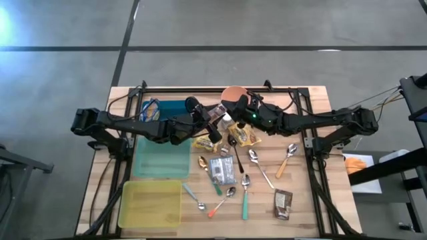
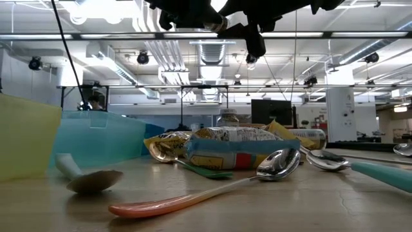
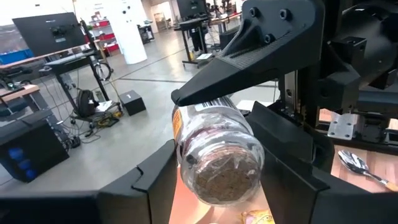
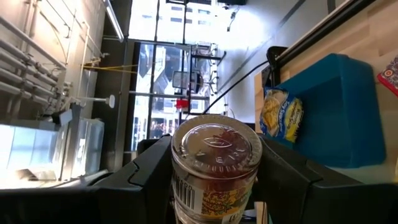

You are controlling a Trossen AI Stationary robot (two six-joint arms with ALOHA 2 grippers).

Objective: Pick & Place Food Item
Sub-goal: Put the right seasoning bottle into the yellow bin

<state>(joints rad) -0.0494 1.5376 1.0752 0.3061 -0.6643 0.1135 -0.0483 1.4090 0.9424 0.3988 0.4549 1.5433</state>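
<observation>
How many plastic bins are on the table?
3, all at the high view's left: the blue bin topmost, partly hidden by the left arm; the teal bin below it; the yellow bin lowest.

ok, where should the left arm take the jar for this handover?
Grip the bare glass base end of the jar, coming end-on from the side facing away from the right gripper. The jar is in mid-air with the right gripper's jaws clamped near its lid, so only the base half is free. Close across the round body, probably just past the label.
</observation>
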